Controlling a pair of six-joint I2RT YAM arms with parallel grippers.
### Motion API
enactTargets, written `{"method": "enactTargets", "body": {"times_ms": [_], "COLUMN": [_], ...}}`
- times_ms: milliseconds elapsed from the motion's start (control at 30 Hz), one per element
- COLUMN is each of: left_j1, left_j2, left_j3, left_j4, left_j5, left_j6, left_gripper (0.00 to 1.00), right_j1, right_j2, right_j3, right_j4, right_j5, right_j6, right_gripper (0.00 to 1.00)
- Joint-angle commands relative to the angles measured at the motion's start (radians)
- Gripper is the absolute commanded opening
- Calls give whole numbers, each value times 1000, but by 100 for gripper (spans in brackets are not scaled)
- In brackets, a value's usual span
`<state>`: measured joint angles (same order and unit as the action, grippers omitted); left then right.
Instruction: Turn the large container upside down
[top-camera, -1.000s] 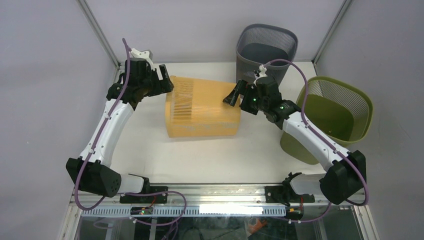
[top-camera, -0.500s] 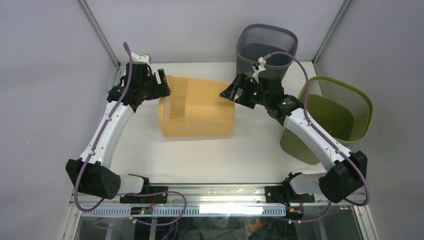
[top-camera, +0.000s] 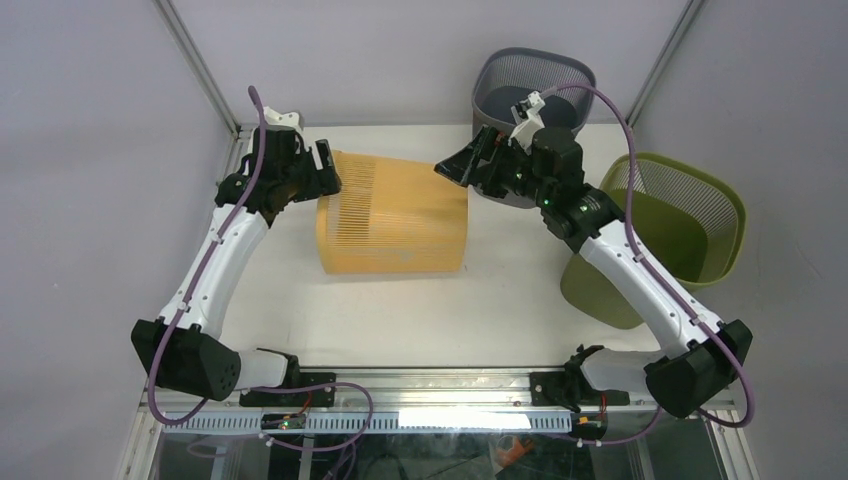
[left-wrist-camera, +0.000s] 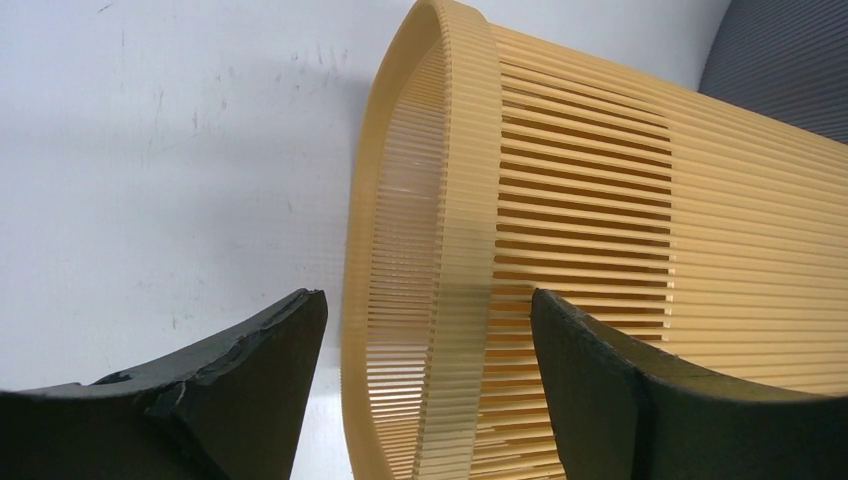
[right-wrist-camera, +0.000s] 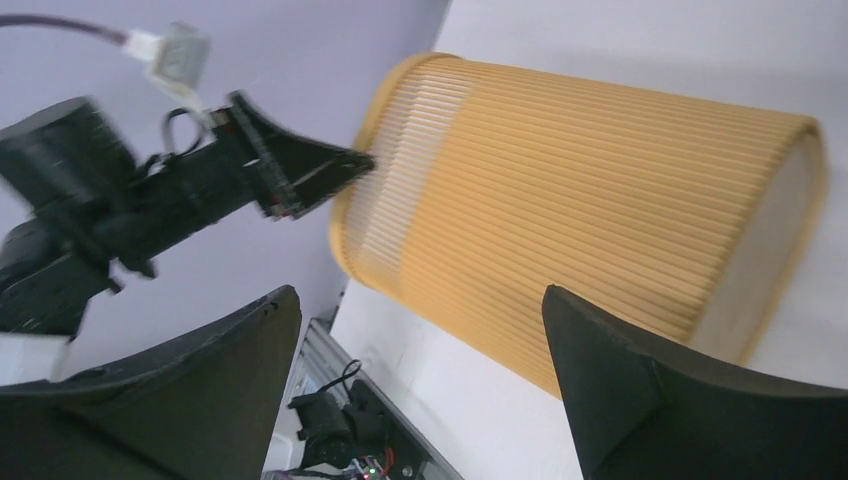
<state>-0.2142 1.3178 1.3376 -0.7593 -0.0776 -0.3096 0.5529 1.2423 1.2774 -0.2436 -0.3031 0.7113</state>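
Observation:
The large orange slatted container (top-camera: 395, 215) lies on its side on the white table, open rim to the left, closed base to the right. My left gripper (top-camera: 327, 170) is open; in the left wrist view (left-wrist-camera: 428, 300) its jaws straddle the container's rim (left-wrist-camera: 430, 200) without pinching it. My right gripper (top-camera: 452, 167) is open and empty, raised above the container's base end. In the right wrist view (right-wrist-camera: 420, 295) the container (right-wrist-camera: 600, 190) lies beyond the fingers, with the left gripper (right-wrist-camera: 300, 175) at its far rim.
A grey mesh bin (top-camera: 533, 90) stands at the back, just behind my right gripper. A green mesh bin (top-camera: 670, 225) stands at the right beside the right arm. Frame posts and walls close in both back corners.
The container slid a little to the left. My right gripper rose off its base end and moved back and left. My left gripper barely moved.

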Motion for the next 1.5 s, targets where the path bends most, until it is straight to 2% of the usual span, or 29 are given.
{"method": "enactTargets", "body": {"times_ms": [0,133,333,400,567,767,1000,1467], "left_j1": [8,8,8,8,7,7,9,7], "left_j2": [-48,-54,-55,-55,-53,-34,-15,6], "left_j3": [1,1,-17,-22,-36,-61,-69,-79], "left_j4": [23,29,35,38,46,57,72,110], "left_j5": [-8,-5,19,33,59,98,141,215], "left_j6": [24,24,18,15,10,5,3,1], "left_gripper": [73,56,30,26,26,26,25,27], "right_j1": [-24,-37,-48,-47,-44,-38,-29,19], "right_j2": [3,19,66,100,146,102,39,45], "right_j3": [15,-45,-116,-110,-110,-123,-117,-38], "right_j4": [-139,-156,-87,-85,-9,102,237,395], "right_j5": [141,150,98,68,-49,-126,-231,-278], "right_j6": [1,40,80,76,78,67,123,244], "right_gripper": [95,94,94,93,86,81,81,81]}}
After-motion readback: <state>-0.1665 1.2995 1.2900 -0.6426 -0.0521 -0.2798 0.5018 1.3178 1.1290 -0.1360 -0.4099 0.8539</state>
